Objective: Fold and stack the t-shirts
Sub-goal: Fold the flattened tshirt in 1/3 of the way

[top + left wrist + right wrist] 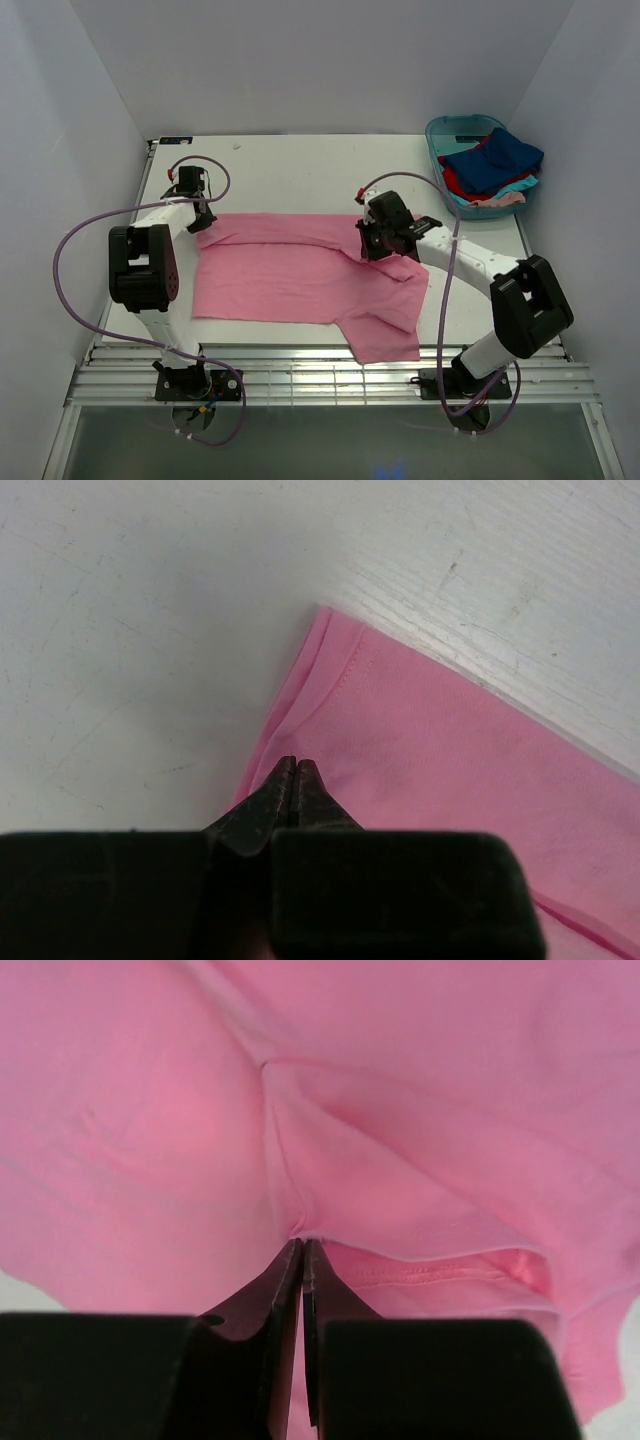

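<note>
We hold the soft pink cloth t-shirt, spread flat on the white table, at two points. Our left gripper is clenched on its far left corner. Our right gripper pinches a fold near the right sleeve, probably so we can lift and fold evenly. More coloured shirts wait in the teal plastic tub.

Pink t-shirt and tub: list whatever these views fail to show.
- Top view: the right gripper covers part of the pink t-shirt's far edge.
- Top view: the shirts in the tub overlap, and those underneath are buried, so no count.
- Left wrist view: the left gripper's black body blocks the cloth nearest it.
</note>
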Tool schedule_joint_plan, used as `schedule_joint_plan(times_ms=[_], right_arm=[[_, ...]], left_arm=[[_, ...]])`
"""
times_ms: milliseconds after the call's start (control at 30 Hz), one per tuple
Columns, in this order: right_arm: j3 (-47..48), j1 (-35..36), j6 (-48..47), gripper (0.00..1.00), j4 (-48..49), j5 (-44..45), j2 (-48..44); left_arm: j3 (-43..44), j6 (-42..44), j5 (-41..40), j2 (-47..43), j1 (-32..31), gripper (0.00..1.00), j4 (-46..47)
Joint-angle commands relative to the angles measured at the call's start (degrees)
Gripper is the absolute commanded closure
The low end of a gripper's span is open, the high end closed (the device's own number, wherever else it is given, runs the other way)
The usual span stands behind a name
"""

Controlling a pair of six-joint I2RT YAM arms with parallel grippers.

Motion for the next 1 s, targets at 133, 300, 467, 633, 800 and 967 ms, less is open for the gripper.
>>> schedule_joint_plan(times_ms=[133, 300, 467, 633, 800, 967], right_arm=[[-4.60, 8.12, 5.07, 0.92, -1.47, -3.42, -1.74], [-2.24, 12.60, 6.74, 0.89, -3.22, -3.33, -2.27], [0.14, 13.75, 6.75, 0.75, -6.56, -2.80, -4.29], [0.06, 13.75, 5.70, 0.59, -8.67, 1.84, -6.57], [-0.29, 13.40, 6.48, 0.58, -9.03, 14.05, -8.51], [-0.64, 9.54, 7.89, 0.65, -8.59, 17.06, -6.67]], left_arm=[[0.51, -0.43, 1.31, -2.24, -0.31, 1.00, 0.15], [0.33, -0.34, 1.31, -2.51, -0.22, 1.00, 0.15], [0.24, -0.34, 1.49, -2.51, -0.31, 1.00, 0.06], [0.16, -0.43, 1.93, -2.68, -0.31, 1.00, 0.06], [0.07, -0.43, 2.10, -3.04, -0.31, 1.00, 0.15], [-1.07, -0.35, 2.63, -4.35, -2.42, 1.00, 0.50]])
